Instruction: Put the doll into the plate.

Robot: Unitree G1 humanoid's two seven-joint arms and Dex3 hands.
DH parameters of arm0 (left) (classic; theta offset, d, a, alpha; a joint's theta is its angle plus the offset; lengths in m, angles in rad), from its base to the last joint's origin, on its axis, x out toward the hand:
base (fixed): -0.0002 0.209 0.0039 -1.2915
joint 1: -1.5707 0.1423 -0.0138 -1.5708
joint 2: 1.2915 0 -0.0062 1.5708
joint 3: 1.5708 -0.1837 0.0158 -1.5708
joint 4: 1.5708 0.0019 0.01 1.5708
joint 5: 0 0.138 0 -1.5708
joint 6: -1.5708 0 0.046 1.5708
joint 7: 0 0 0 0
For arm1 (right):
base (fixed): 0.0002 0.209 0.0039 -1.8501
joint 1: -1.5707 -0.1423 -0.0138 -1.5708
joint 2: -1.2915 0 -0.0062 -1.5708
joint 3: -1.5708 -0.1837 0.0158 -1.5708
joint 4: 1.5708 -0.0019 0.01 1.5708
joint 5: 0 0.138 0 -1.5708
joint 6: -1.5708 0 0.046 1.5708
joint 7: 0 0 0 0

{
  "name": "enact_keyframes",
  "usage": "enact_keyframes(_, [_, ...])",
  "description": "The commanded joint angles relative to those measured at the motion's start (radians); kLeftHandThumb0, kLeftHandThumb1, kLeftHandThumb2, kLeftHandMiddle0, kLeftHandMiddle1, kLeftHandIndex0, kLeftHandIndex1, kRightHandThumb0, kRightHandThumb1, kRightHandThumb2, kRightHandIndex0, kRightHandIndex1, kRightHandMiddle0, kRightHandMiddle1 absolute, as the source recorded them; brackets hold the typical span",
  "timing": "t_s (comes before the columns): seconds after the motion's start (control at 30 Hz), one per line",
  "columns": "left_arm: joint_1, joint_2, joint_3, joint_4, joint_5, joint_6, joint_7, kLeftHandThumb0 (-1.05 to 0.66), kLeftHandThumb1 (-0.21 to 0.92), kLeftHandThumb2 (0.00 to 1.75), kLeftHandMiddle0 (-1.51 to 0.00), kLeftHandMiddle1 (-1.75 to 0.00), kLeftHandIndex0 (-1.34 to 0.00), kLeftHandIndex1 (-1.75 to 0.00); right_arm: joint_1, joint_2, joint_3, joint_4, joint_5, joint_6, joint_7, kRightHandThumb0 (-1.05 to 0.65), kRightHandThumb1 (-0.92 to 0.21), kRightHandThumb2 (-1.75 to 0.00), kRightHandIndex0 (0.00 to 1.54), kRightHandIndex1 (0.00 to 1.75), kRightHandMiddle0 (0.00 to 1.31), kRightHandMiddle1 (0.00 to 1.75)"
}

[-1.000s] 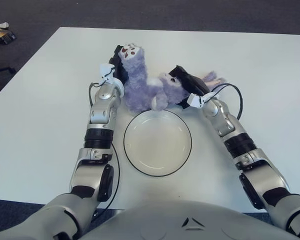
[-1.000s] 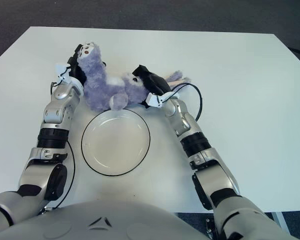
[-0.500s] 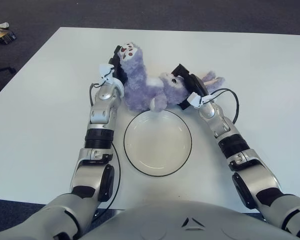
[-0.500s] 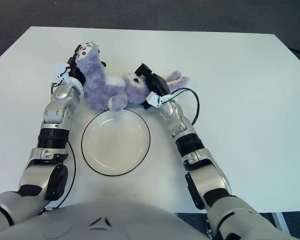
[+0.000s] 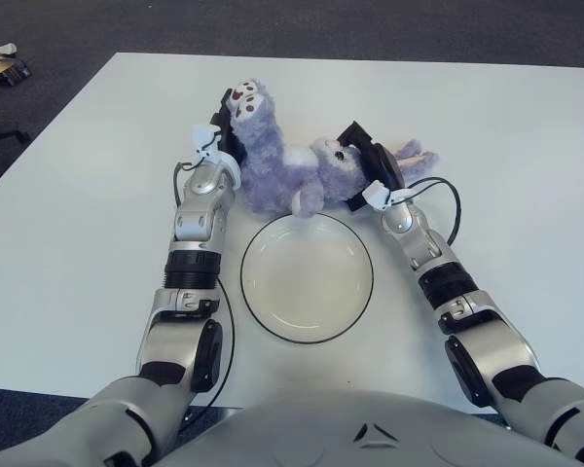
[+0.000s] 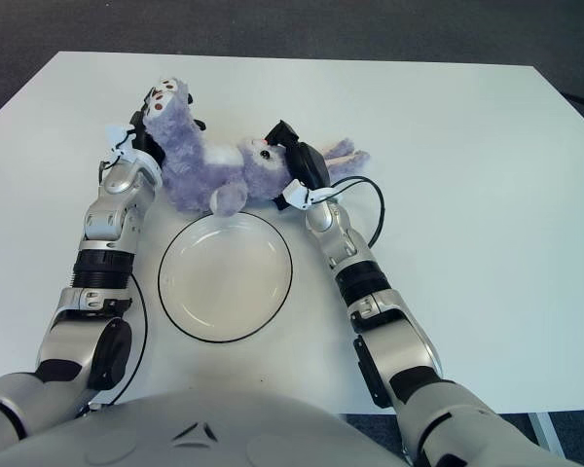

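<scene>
Right hand (image 5: 368, 167) swung inward, now pressed on the fluffy purple plush doll (image 5: 287, 165) | left hand (image 5: 222, 136) clamped on its other end | doll squeezed between both, beyond the round white black-rimmed plate (image 5: 307, 278) | lift probably next

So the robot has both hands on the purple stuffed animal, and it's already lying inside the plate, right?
Not quite. Both the left hand and the right hand are on the purple doll, but it is not in the plate. The left eye view shows it on the white table, just beyond the plate's far rim.
</scene>
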Motion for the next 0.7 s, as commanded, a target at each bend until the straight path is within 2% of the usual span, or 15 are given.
enact_keyframes(0.0, [0.017, 0.0, -0.003, 0.012, -0.008, -0.012, -0.019, -0.35, 0.92, 0.52, -0.35, -1.57, -0.18, -1.75, 0.002, 0.017, -0.012, 0.019, 0.021, -0.012, -0.014, 0.0, -0.08, -1.57, 0.81, 1.67, 0.57, 1.75])
enact_keyframes(0.2, [0.028, 0.005, 0.004, 0.003, -0.02, -0.04, -0.04, -0.35, 0.92, 0.53, -0.4, -1.58, -0.18, -1.75, -0.004, 0.007, -0.014, 0.002, -0.014, -0.025, -0.062, 0.0, -0.12, -1.55, 0.75, 1.72, 0.54, 1.75])
enact_keyframes(0.43, [0.054, 0.018, 0.012, -0.052, -0.033, -0.044, -0.051, -0.35, 0.92, 0.53, -0.42, -1.55, -0.18, -1.75, -0.008, -0.001, -0.015, -0.035, -0.037, -0.016, -0.086, 0.0, -0.03, -1.65, 0.81, 1.75, 0.62, 1.75])
enact_keyframes(0.67, [0.108, 0.043, 0.032, -0.222, -0.059, 0.004, -0.042, -0.35, 0.92, 0.53, -0.4, -1.51, -0.18, -1.75, -0.006, -0.009, -0.026, -0.108, -0.02, 0.027, -0.036, 0.0, 0.0, -1.68, 0.83, 1.74, 0.63, 1.75])
